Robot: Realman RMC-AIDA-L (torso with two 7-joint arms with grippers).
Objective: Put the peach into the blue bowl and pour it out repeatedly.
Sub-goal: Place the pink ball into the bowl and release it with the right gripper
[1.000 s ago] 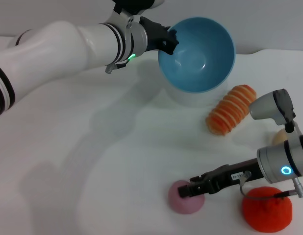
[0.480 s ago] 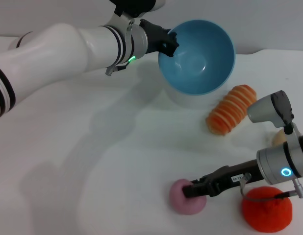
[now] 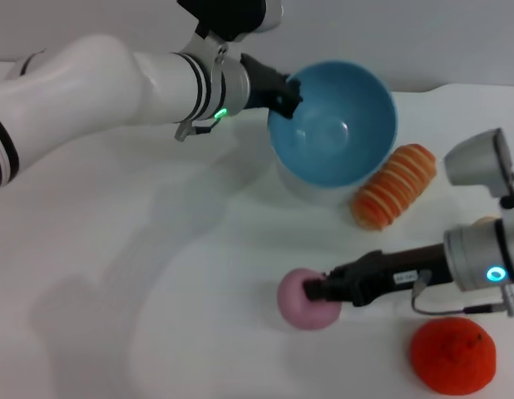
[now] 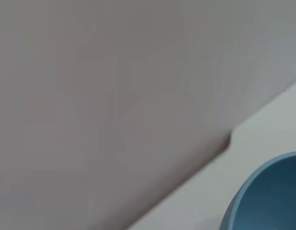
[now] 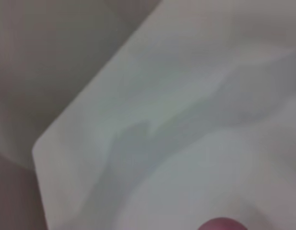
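The right gripper (image 3: 313,290) pinches the peach (image 3: 303,298) for carrying, toward the blue bowl (image 3: 333,121) at 12 o'clock, which the left gripper (image 3: 284,85) clamps at its rim, tilted to receive it.

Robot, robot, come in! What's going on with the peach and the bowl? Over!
Right gripper shut on the peach, lifting it off the table. Left gripper holds the blue bowl by its rim, tilted, empty. Striped orange toy lies near the bowl.

Head view: high, looking forward and down over the whole table (image 3: 157,274); left wrist view: close, facing the wall and table edge, sharing only the blue bowl (image 4: 267,196) rim; right wrist view: close above the tabletop, sharing the peach (image 5: 223,224).
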